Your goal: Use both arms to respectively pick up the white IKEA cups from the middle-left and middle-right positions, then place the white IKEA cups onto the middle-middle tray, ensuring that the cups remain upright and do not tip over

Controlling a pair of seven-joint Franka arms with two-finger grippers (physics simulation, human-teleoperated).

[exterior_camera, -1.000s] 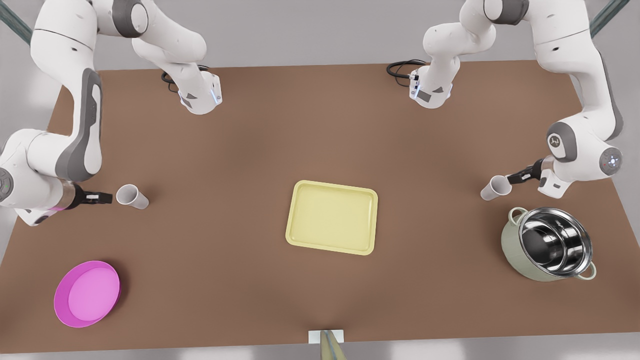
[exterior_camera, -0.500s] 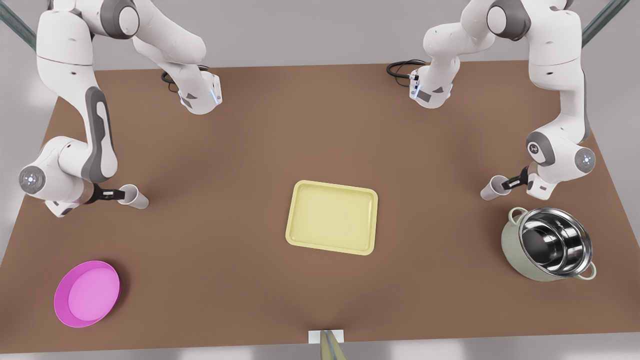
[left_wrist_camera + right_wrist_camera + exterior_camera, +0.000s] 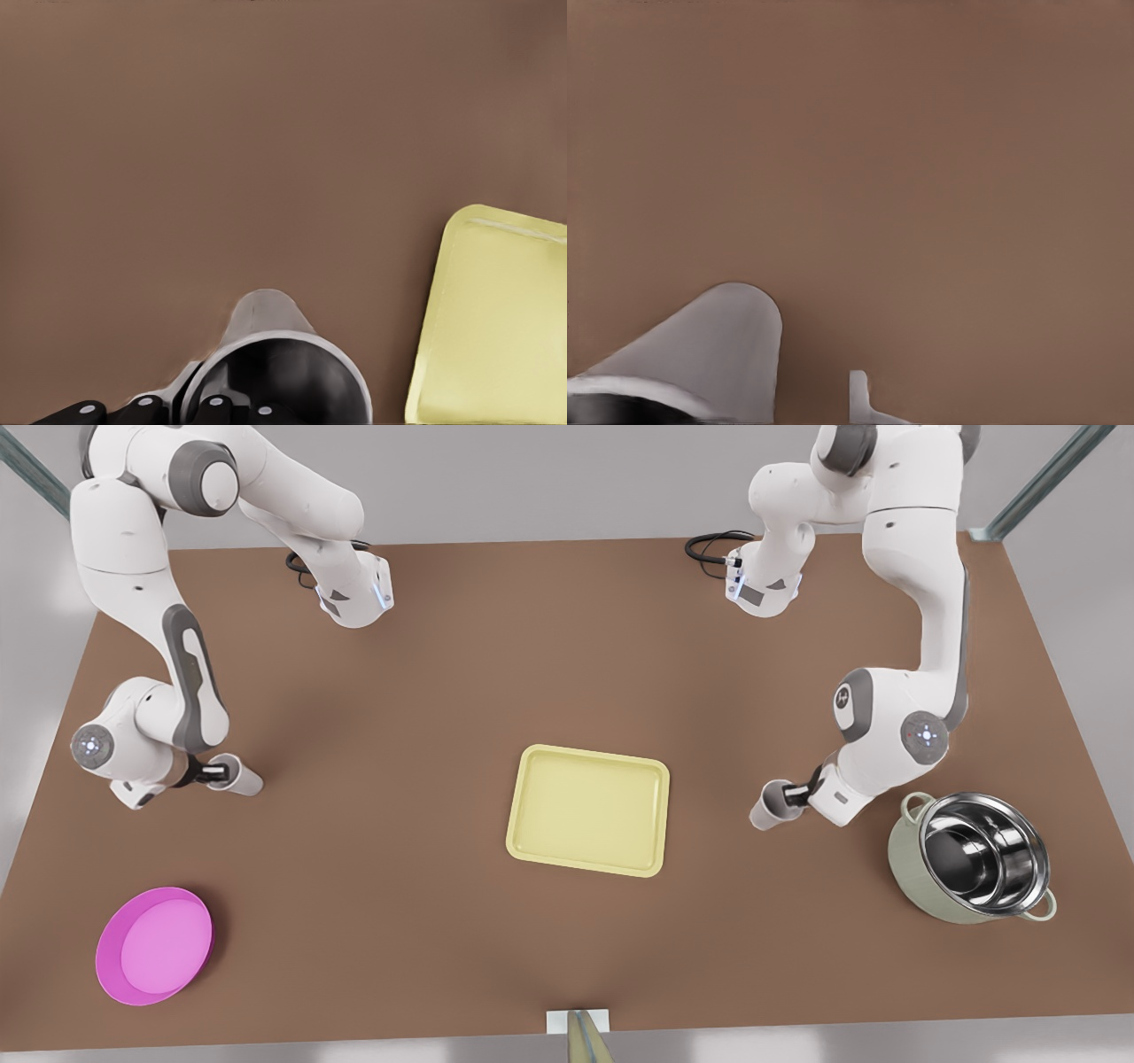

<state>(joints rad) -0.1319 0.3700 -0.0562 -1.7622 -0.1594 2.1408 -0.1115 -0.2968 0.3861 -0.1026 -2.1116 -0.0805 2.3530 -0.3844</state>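
At the front view's left, one white cup point(image 3: 241, 779) is at the middle-left spot, and my left gripper point(image 3: 213, 772) is shut on its rim. In the left wrist view the black fingers point(image 3: 146, 409) clamp that cup point(image 3: 266, 354), with the pale yellow tray point(image 3: 496, 328) beyond it. My right gripper point(image 3: 800, 797) is shut on the other white cup point(image 3: 767, 808), a short way off the tray point(image 3: 588, 810) on the front view's right. The right wrist view has this cup point(image 3: 709, 354) over bare table. The tray holds nothing.
A steel-lined green pot point(image 3: 973, 856) stands just right of the right wrist in the front view. A round magenta plate point(image 3: 154, 945) lies at the front left. The brown table point(image 3: 549, 646) is bare around the tray. Black cables point(image 3: 709, 546) lie at the back.
The right gripper has carried its cup from the middle-right spot toward the tray. The left gripper has slid in and shut on its cup, which stays about where it was.
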